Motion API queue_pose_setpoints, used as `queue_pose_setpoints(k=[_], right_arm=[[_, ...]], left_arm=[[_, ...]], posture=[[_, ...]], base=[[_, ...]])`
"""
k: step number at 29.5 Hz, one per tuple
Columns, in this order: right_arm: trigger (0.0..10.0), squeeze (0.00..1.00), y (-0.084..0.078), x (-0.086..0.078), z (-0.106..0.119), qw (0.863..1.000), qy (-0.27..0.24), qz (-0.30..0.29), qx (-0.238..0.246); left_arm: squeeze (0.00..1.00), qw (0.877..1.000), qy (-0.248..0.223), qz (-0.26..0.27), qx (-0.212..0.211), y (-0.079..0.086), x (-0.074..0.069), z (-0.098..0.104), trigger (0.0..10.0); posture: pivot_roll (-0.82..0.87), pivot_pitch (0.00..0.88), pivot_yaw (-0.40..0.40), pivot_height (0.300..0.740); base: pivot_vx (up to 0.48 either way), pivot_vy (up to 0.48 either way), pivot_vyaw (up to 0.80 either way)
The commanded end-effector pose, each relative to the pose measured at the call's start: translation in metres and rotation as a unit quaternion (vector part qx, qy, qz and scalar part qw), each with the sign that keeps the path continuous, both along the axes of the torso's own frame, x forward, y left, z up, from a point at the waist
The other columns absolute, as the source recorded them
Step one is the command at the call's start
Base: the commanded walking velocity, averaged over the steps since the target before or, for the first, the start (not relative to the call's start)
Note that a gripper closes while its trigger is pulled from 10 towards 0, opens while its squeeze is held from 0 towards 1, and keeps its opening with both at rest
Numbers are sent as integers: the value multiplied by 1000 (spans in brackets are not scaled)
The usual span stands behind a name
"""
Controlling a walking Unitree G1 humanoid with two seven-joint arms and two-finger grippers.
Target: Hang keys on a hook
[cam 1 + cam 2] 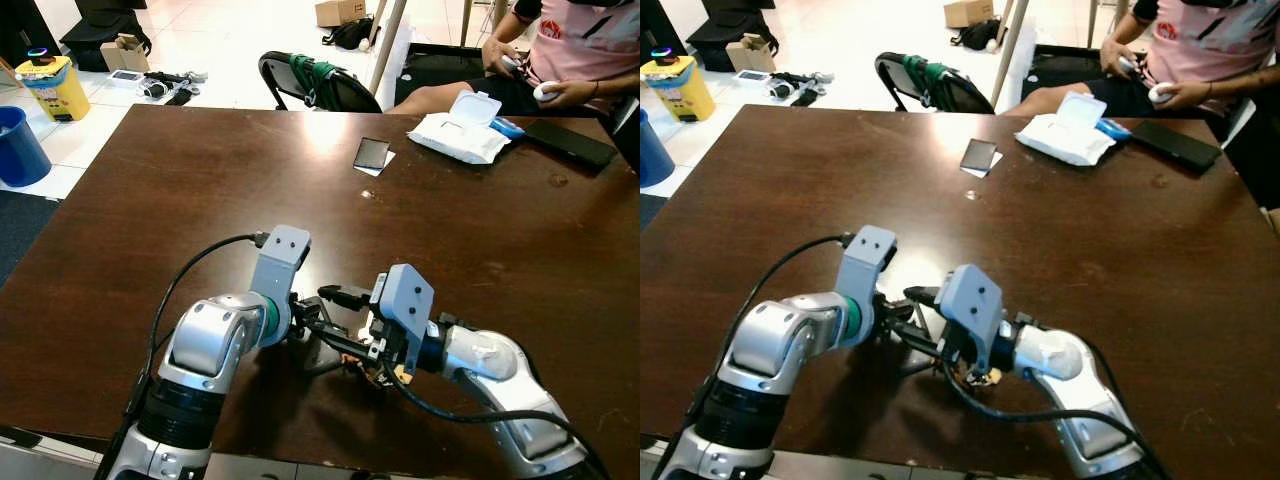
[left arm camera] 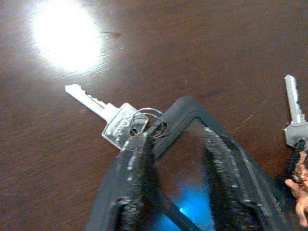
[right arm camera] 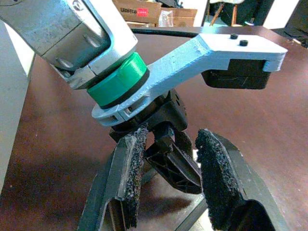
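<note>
Left wrist view has the left gripper (image 2: 185,144), jaws parted, just over a silver key's (image 2: 108,115) wire ring (image 2: 147,120) on the dark wooden tabletop (image 2: 216,53); it may slip, and the crowding open-jawed right gripper (image 3: 166,159) could collide.

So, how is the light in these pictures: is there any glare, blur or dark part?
Left wrist view: a strong white glare spot on the table, the key fairly sharp, the near fingers soft, a blue glow between them. Right wrist view: near fingers fairly sharp, bright background. Left eye view: mild reflection on the table's far edge, dark shadow under both grippers.
</note>
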State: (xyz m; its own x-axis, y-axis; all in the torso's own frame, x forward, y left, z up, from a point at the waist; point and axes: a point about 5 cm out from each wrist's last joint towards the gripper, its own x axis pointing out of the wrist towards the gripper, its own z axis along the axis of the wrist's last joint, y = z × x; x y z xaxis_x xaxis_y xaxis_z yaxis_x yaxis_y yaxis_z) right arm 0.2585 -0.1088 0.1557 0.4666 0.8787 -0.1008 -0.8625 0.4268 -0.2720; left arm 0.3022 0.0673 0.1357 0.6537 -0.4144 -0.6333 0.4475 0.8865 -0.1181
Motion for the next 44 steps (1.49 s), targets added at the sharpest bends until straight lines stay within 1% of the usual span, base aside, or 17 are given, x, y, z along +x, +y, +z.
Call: queue_pose_setpoints(k=[1,2,4,7,8,13,14,15,16,19,20,23,24,29,30,35,44], right_arm=[[10000,0,0,-2,-2,1000,5,-1,0],[10000,0,0,-2,-2,1000,5,-1,0],[10000,0,0,-2,-3,1000,6,-1,1],[10000,0,0,-2,-3,1000,6,-1,1],[10000,0,0,-2,-3,1000,6,-1,1],[10000,0,0,-2,-3,1000,7,0,1],[10000,0,0,-3,-3,1000,7,0,1],[10000,0,0,-3,-3,1000,7,0,1],[10000,0,0,-3,-3,1000,7,0,1],[10000,0,0,-3,-3,1000,7,0,1],[10000,0,0,-3,-3,1000,7,-1,1],[10000,0,0,-3,-3,1000,7,-1,1],[10000,0,0,-3,-3,1000,8,-2,1],[10000,0,0,-3,-3,1000,8,-2,1],[10000,0,0,-2,-3,1000,7,-1,1],[10000,0,0,-1,-2,1000,6,-1,1],[10000,0,2,-1,-2,1000,6,1,3]], left_arm=[[0,1000,5,5,6,1,1,-2,4510],[0,1000,5,5,5,0,2,-2,3961],[0,1000,5,5,3,-2,3,-2,3569],[0,1000,5,5,2,-2,3,-2,3569],[0,1000,5,5,2,-3,3,-2,2824],[0,1000,7,6,3,-5,4,-4,3765],[0,1000,7,6,4,-5,4,-4,7882],[0,1000,7,6,4,-5,4,-4,7882],[0,1000,7,9,6,-5,4,-4,10000],[0,1000,2,10,11,-4,4,-3,10000],[675,1000,-6,8,14,-2,4,-1,10000],[675,1000,-11,6,15,0,3,1,10000],[1000,1000,-16,6,9,4,1,7,10000],[1000,1000,-18,6,4,6,-1,11,10000],[0,1000,-18,5,-1,7,-4,15,10000],[0,1000,-16,6,-4,6,-6,16,10000],[0,1000,-15,16,1,-2,2,11,10000]], posture=[[105,37,144,740],[105,37,144,740],[106,38,146,740],[106,38,146,740],[107,40,146,740],[107,40,146,740],[106,45,147,740],[106,45,147,740],[106,46,147,740],[106,47,149,740],[106,47,149,740],[106,47,149,740],[111,49,149,740],[111,49,149,740],[113,44,145,740],[114,45,142,740],[112,52,140,740]], base=[[0,0,0],[0,0,0],[0,0,0],[0,0,0],[0,0,0],[0,0,0],[0,0,0],[0,0,0],[0,0,0],[0,0,0],[0,0,0],[0,0,0],[0,0,0],[0,0,0],[0,0,0],[0,0,0],[0,0,0]])
